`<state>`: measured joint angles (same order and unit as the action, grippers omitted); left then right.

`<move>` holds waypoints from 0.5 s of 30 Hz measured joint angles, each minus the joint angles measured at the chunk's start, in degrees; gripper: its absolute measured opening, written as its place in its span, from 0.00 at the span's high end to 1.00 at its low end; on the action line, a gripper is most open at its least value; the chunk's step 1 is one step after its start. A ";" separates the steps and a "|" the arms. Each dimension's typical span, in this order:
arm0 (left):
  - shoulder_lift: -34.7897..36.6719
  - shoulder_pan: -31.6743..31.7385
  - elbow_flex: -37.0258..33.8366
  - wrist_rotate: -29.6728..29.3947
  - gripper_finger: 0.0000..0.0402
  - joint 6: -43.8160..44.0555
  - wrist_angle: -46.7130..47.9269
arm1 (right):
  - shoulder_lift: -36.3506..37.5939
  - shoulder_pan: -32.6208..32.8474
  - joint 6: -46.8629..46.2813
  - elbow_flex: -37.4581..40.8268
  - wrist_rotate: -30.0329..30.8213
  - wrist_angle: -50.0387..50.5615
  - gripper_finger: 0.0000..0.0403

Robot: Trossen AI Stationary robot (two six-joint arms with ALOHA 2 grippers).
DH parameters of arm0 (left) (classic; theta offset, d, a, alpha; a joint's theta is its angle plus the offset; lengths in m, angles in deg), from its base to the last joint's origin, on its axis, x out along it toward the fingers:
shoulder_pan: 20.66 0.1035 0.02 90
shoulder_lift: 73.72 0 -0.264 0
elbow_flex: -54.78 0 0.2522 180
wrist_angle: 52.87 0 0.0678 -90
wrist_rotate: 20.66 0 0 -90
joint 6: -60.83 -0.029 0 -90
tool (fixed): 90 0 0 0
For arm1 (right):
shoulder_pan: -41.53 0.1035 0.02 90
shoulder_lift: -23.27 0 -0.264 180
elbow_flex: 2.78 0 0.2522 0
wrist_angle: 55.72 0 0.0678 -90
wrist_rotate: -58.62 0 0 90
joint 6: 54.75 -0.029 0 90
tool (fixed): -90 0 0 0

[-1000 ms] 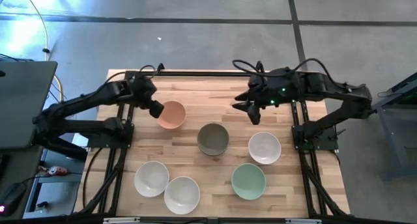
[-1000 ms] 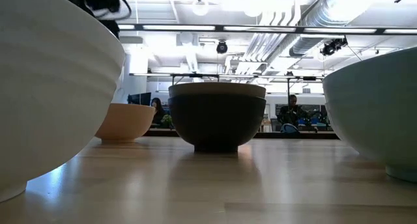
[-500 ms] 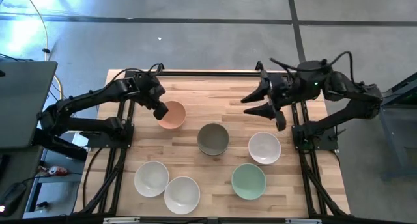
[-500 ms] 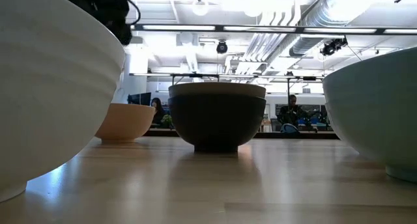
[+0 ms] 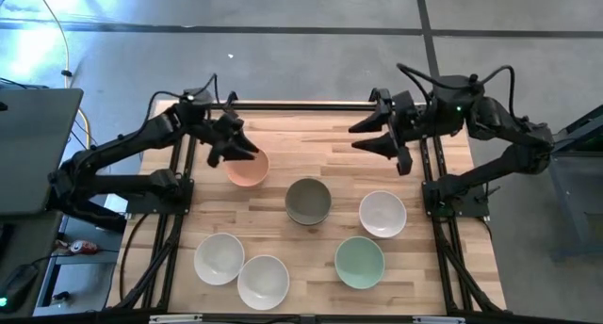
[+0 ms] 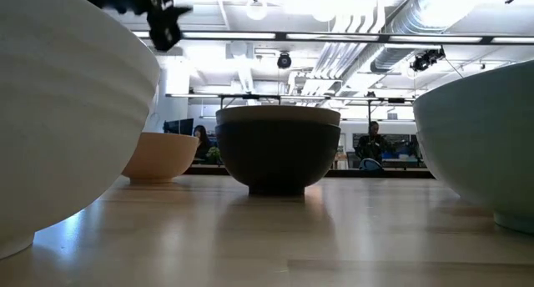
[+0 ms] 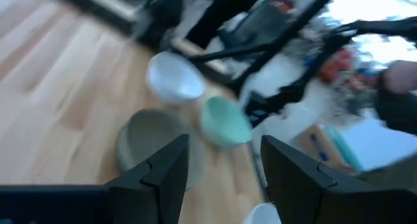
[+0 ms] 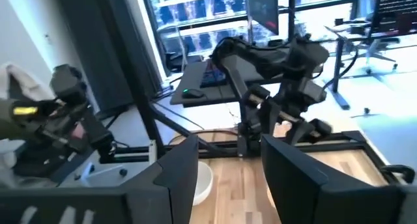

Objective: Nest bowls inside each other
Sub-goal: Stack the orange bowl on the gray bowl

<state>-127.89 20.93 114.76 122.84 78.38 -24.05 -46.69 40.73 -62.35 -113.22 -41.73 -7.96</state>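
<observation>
Six bowls show on the wooden table. A peach-orange bowl (image 5: 249, 167) stands at the far left, and an olive-grey bowl (image 5: 308, 201) in the middle sits inside a black one (image 6: 278, 162). A white bowl (image 5: 382, 214) and a mint green bowl (image 5: 359, 262) are on the right. Two white bowls (image 5: 220, 258) (image 5: 263, 282) stand at the near edge. My left gripper (image 5: 237, 145) hangs open above the peach bowl's far-left rim, pointing nearly level. My right gripper (image 5: 374, 137) is open, high over the far right of the table.
Black frame rails (image 5: 283, 105) run along the table's far edge and down both sides. The left arm's base (image 5: 151, 187) and the right arm's base (image 5: 452, 197) stand at the table's sides. Bare wood (image 5: 311, 140) lies between the two grippers.
My left gripper has risen from beside the peach bowl and tipped up from pointing down to nearly level, rolling as it went. My right gripper has gone up and toward the table's far right, also tipping toward level. Both stay open. No bowl has moved.
</observation>
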 joint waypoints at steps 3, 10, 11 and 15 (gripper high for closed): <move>0.67 1.12 0.00 5.14 0.55 3.04 -7.47 | 0.00 -0.31 -0.05 0.01 -1.18 0.02 0.61; 1.52 3.58 0.01 3.91 0.55 16.94 -28.84 | 0.00 -0.33 -0.33 0.00 -2.95 0.00 0.61; 1.49 4.13 0.04 2.46 0.55 17.75 -30.21 | 0.00 -0.33 -1.20 0.00 -2.97 0.00 0.61; 1.41 7.16 0.04 1.55 0.55 20.36 -30.06 | 0.00 -0.33 -4.82 0.01 -0.72 0.31 0.61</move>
<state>-126.47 28.09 114.80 124.39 98.74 -54.11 -46.69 40.41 -67.17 -113.21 -42.45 -7.64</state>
